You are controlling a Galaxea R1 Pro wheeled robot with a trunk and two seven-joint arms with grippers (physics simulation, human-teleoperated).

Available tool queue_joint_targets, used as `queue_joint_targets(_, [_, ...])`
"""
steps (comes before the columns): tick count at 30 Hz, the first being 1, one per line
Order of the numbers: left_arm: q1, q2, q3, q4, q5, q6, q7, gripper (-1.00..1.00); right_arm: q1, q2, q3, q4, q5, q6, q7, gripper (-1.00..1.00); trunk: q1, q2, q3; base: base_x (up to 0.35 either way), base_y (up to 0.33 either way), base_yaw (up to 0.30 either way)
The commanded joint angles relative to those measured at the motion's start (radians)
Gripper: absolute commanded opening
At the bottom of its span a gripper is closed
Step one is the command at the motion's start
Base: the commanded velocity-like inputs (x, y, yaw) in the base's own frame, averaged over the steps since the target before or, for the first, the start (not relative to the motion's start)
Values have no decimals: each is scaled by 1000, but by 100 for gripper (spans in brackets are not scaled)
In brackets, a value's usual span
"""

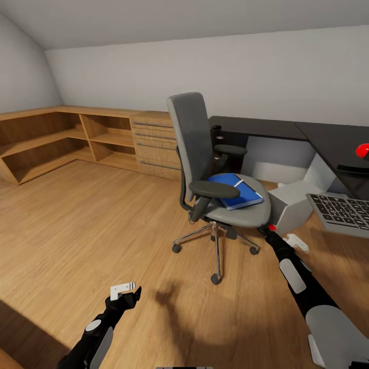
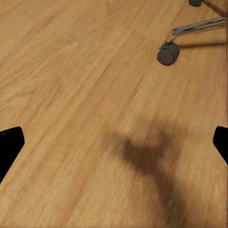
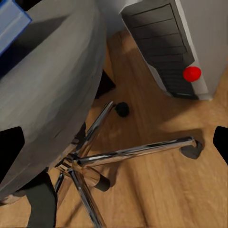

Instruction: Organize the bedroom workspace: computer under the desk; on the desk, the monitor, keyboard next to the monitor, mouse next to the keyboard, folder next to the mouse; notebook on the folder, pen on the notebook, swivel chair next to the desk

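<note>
1. Nearest the head camera, the left gripper (image 1: 125, 293) hangs low over the wooden floor (image 1: 77, 220), well apart from everything; its wrist view has the dark fingertips wide apart at the picture's two edges with nothing between them, so it is spread open and empty.
2. Stretched forward, the right arm puts the right gripper (image 1: 270, 231) above and just off the front edge of the swivel chair's seat. In its wrist view the fingertips likewise sit at the two edges, open and holding nothing, looking down at the seat's top and edge and the chrome base (image 3: 128, 154).
3. On the swivel chair (image 1: 215, 184) the blue folder (image 1: 237, 190) lies flat on the seat, with a thin white pen (image 1: 238, 182) on it. Whether the notebook is there too cannot be told.
4. To the right of the chair, the computer (image 1: 293, 204) stands on the floor beside the desk (image 1: 287, 130), its dark front panel (image 3: 164, 52) and red dot facing the right wrist camera; it looks partly rather than fully under the desktop.
5. At the right edge of the head view, the keyboard (image 1: 342, 212) shows.
6. By this judgement, the folder, the stacking and the chair placement all remain.
</note>
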Motion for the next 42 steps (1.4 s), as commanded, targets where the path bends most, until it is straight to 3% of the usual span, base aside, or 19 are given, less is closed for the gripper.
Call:
queue_joint_targets(1, [0, -7, 5, -5, 9, -6, -9, 100, -2, 5, 9, -6, -7, -4, 3, 100, 0, 0, -1, 0, 0, 0])
queue_joint_targets(6, [0, -35, 4, -33, 9, -21, -8, 100, -5, 34, 18, -34, -7, -4, 7, 100, 0, 0, -1, 0, 0, 0])
queue_joint_targets(10, [5, -40, 3, -55, 10, -21, -8, 100, -2, 43, 18, -57, -6, -5, 6, 100, 0, 0, -1, 0, 0, 0])
queue_joint_targets(16, [10, -41, 3, -87, 11, -21, -8, 100, 3, 46, 18, -62, -6, -6, 7, 100, 0, 0, -1, 0, 0, 0])
queue_joint_targets(42, [11, -41, 4, -84, 11, -21, -10, 100, 5, 46, 17, -58, -8, -9, 8, 100, 0, 0, -1, 0, 0, 0])
